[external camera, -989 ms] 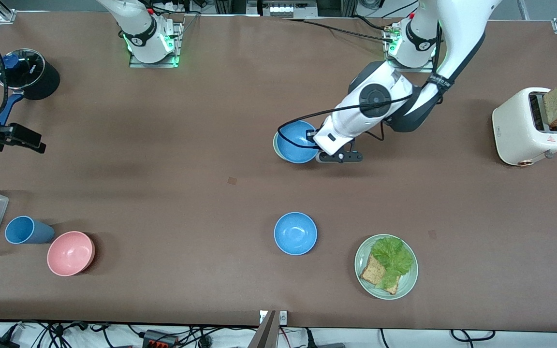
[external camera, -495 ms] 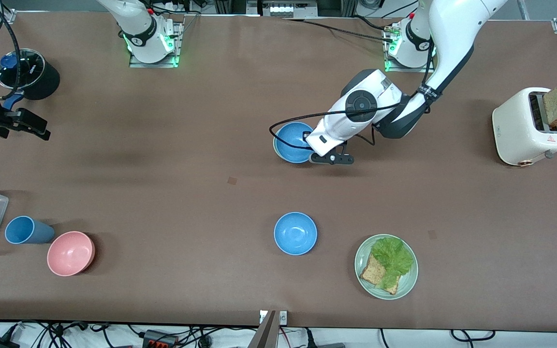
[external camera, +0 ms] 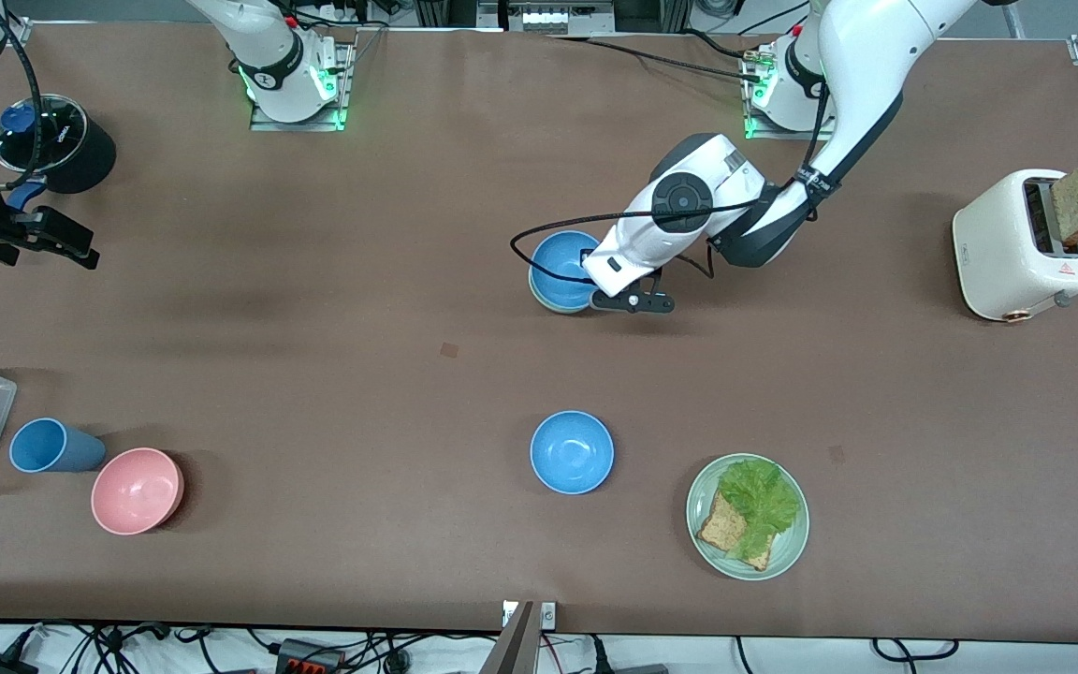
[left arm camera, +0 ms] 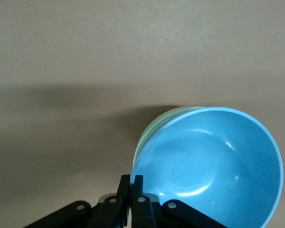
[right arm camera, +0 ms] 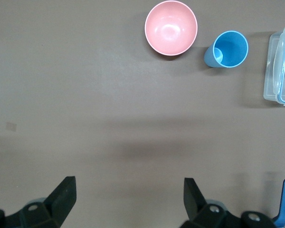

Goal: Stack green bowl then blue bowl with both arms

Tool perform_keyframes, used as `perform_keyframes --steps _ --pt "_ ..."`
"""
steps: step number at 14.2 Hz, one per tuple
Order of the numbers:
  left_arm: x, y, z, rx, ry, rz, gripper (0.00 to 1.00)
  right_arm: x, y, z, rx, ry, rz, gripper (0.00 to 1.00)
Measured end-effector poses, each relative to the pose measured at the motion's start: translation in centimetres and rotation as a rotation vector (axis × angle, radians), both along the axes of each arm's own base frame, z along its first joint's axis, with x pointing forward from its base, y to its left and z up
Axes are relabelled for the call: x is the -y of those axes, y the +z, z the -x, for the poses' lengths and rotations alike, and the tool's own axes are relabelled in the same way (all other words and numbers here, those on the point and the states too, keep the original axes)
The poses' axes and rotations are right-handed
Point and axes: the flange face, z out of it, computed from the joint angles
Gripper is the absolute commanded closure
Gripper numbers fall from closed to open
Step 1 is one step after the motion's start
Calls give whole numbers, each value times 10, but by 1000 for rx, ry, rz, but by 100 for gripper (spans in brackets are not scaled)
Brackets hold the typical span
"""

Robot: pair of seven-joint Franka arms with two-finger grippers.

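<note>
Lowering now: left tool (external camera: pixel 595 281) carries the blue bowl downward, clamped on its rim, into the green bowl (left arm camera: pixel 154 127), over mid-surface (external camera: pixel 361 309). Right tool (right arm camera: pixel 128 192) waits, spread apart, at its end.

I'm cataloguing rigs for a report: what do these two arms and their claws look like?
Both arms are glossy white with rounded joints, black bands and loose black cables; green lights glow at their bases. The left claw and right claw are black, with flat black fingers.
</note>
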Motion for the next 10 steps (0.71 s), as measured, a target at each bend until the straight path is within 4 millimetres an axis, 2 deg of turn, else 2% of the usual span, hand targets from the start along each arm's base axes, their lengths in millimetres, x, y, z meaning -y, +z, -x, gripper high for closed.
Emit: perform_keyframes --steps 1,3,5,7,10 --pt "0 -1 1 -5 20 -6 54 0 0 0 0 0 0 0" --pt "-3 -3 -1 -12 59 -17 48 0 0 0 1 0 0 0" --pt "-16 -6 -9 -22 85 -31 41 0 3 0 9 -1 0 0" --pt "-28 -5 -16 -35 101 -48 39 1 7 1 19 -2 1 0" --pt "-44 13 -36 -38 129 -70 38 1 9 1 23 -2 1 0"
